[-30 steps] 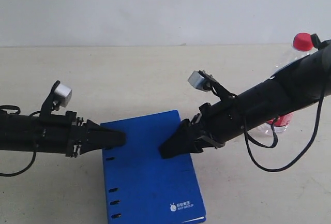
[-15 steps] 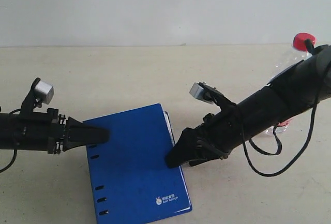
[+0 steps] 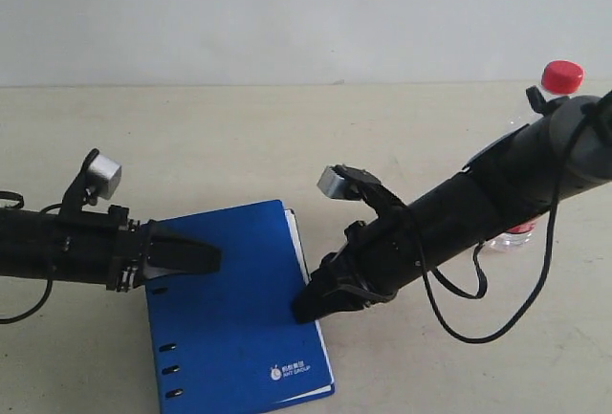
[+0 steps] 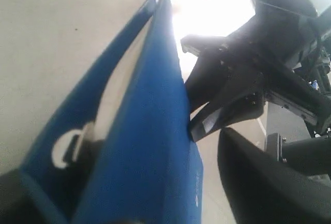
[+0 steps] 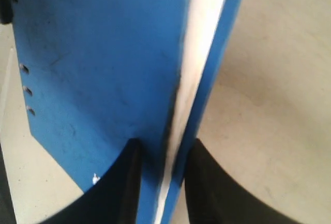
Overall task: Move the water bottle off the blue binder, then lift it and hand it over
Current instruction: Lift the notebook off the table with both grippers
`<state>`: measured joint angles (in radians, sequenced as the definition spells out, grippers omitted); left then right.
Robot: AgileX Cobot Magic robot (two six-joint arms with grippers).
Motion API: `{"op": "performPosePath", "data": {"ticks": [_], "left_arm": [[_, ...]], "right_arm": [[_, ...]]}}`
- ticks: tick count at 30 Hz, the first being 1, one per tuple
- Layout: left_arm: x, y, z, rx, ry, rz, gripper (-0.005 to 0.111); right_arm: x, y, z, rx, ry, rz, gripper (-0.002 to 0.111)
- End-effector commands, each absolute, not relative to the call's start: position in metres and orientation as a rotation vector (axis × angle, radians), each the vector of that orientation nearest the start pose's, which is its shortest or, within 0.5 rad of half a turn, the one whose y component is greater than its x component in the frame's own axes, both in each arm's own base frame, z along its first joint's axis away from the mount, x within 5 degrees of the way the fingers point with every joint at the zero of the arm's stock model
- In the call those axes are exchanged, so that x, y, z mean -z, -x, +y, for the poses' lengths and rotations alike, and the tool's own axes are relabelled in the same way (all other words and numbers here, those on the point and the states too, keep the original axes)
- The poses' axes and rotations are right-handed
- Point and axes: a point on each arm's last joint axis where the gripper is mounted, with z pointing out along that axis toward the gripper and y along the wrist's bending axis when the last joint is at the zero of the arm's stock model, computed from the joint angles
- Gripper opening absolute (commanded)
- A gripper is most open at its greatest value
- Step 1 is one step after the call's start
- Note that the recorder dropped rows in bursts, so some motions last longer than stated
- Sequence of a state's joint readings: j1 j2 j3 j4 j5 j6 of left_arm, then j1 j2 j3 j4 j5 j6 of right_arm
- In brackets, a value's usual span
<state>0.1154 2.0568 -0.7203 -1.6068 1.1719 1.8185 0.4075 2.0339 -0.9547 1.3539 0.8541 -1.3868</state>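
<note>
The blue binder (image 3: pixel 239 323) sits by the front edge of the table (image 3: pixel 287 137); the left gripper (image 3: pixel 206 259) is open at its spine side, the right gripper (image 3: pixel 304 307) clamped on its page side. The water bottle (image 3: pixel 561 77) stands upright near the right edge.

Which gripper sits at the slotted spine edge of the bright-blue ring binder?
The left gripper, at the bright-blue ring binder's slotted edge; the right gripper straddles the opposite, white-page edge.

Edge-on blue binder (image 4: pixel 150 151); right claw (image 4: pixel 195 128) at far edge
</note>
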Motion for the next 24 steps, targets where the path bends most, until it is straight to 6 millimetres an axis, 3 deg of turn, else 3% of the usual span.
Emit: {"op": "performPosePath", "data": {"ticks": [1, 4, 6, 9, 10, 13, 17, 24], "left_arm": [[-0.097, -0.282, -0.074, 1.491, -0.455, 2.188, 0.062], [-0.098, -0.282, -0.079, 1.496, -0.447, 2.181, 0.055], [-0.098, -0.283, -0.079, 1.495, -0.44, 2.18, 0.041], [-0.098, -0.283, -0.077, 1.493, -0.44, 2.181, 0.008], [-0.098, -0.283, -0.077, 1.489, -0.455, 2.177, 0.005], [-0.098, -0.282, -0.074, 1.482, -0.47, 2.178, 0.004], [-0.113, -0.287, -0.062, 1.417, -0.456, 2.123, 0.004], [-0.177, -0.288, -0.035, 1.222, -0.471, 1.95, 0.004]], "right_arm": [[-0.104, -0.283, 0.2, -1.245, 0.9, 2.483, 0.0], [-0.104, -0.283, 0.2, -1.248, 0.895, 2.482, 0.0], [-0.104, -0.283, 0.2, -1.248, 0.895, 2.482, 0.0], [-0.104, -0.283, 0.2, -1.248, 0.895, 2.482, 0.0], [-0.105, -0.283, 0.2, -1.248, 0.895, 2.48, 0.0], [-0.112, -0.283, 0.2, -1.236, 0.919, 2.459, 0.0], [-0.139, -0.283, 0.197, -1.138, 1.004, 2.379, 0.0], [-0.206, -0.271, 0.185, -0.964, 1.092, 2.242, 0.0]]}}
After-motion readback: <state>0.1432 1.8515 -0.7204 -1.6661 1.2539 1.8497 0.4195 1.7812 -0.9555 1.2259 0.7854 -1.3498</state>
